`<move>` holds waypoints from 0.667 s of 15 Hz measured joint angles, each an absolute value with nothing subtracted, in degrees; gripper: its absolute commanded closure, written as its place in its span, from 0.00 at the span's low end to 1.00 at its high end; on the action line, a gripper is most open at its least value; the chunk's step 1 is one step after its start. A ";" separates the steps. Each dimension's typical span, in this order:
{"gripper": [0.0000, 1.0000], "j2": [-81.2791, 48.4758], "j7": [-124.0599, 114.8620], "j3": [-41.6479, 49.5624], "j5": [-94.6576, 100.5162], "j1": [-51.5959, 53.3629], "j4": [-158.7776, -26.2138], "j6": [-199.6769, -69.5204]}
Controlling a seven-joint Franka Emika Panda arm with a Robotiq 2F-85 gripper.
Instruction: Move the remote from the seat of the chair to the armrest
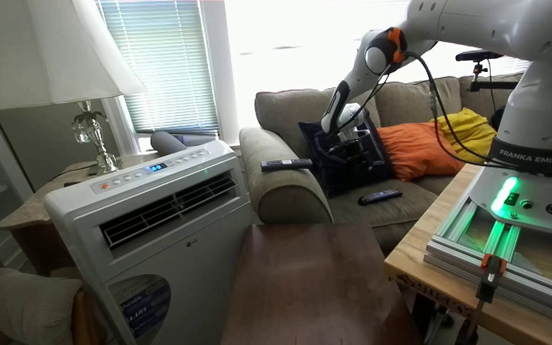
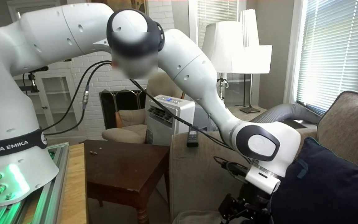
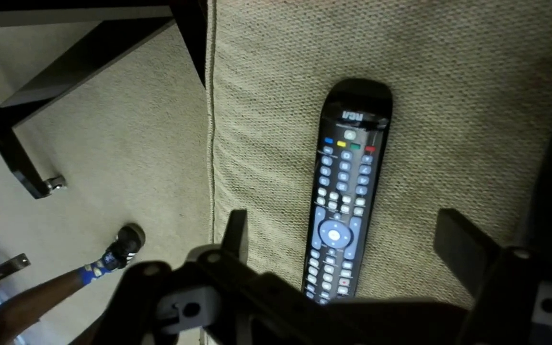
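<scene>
On the seat of the chair (image 1: 408, 212), whose beige-grey upholstery is showing a coarse, nubbly weave with piping running along its edge, the remote (image 3: 345, 191) is lying flat: a slim, glossy black oblong with a rounded end, carrying rows of pale keys (plus four little ones in blue, yellow, green and red) and a round blue disc. In the wrist view the gripper (image 3: 345, 235) is standing with its jaws spread wide, its dark, flat pads (image 3: 465, 251) flanking the remote, apart from it on both sides. A second remote (image 1: 286, 165), also dark and oblong, is resting on top of the armrest (image 1: 283, 191), a thick padded roll with a curved front face. A navy pillow (image 2: 325, 186) is leaning against the chair's back, with a creased orange pillow (image 1: 415, 148) and a yellow pillow (image 1: 467, 129) sitting beyond it. A dark wooden table (image 1: 314, 282) is presenting a smooth top near the armrest. In an exterior view a pale cabinet (image 2: 54, 99) is showing shelves through its door panes, their contents being too unclear to tell.
</scene>
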State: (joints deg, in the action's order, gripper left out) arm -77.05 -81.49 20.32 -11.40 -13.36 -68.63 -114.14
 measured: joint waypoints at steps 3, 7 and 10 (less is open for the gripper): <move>0.00 -76.99 -79.15 18.46 -11.40 -14.61 -65.37 -104.49; 0.00 -76.47 -72.13 15.37 -11.40 -16.24 -60.00 -94.67; 0.00 -74.32 -64.79 15.92 -10.92 -16.36 -59.57 -93.59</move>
State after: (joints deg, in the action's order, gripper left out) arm -74.32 -64.79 15.92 -10.92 -16.36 -59.57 -93.59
